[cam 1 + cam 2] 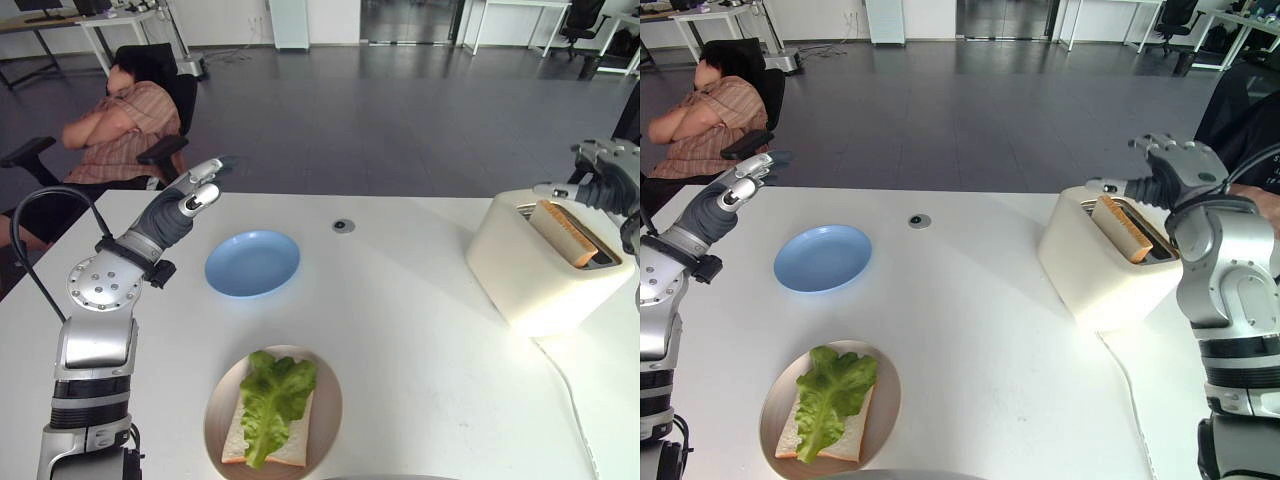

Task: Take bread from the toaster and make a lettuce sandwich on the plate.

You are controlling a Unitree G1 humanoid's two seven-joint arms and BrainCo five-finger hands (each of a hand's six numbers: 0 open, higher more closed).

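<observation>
The step in hand is lifting the second slice out of the toaster (1100, 275), which stands on the right side of the table (410, 330). The right hand (1175, 165) hovers just behind and above the slot, fingers spread and holding nothing, their tips close to the top edge of the bread (1122, 228). To do this well, the hand should probably come down with the fingers on the two broad faces of the slice, pinch near the exposed top and draw it straight up along the slot, so that it neither snags on the rim nor drags the light toaster across the table. A soft grip seems wise, since toast crumbles easily. The slice itself is pale with a golden-brown crust and leans in the slot, with its upper part standing well above the toaster's top. The left hand (190, 200) is raised near the blue plate (252, 263), fingers stretched out and holding nothing. On the tan plate (328, 405) at the table's near edge a white slice (297, 450) lies flat, and a ruffled green lettuce leaf (275, 395) is spread on it, overhanging its far edge, waiting for the top piece.
</observation>
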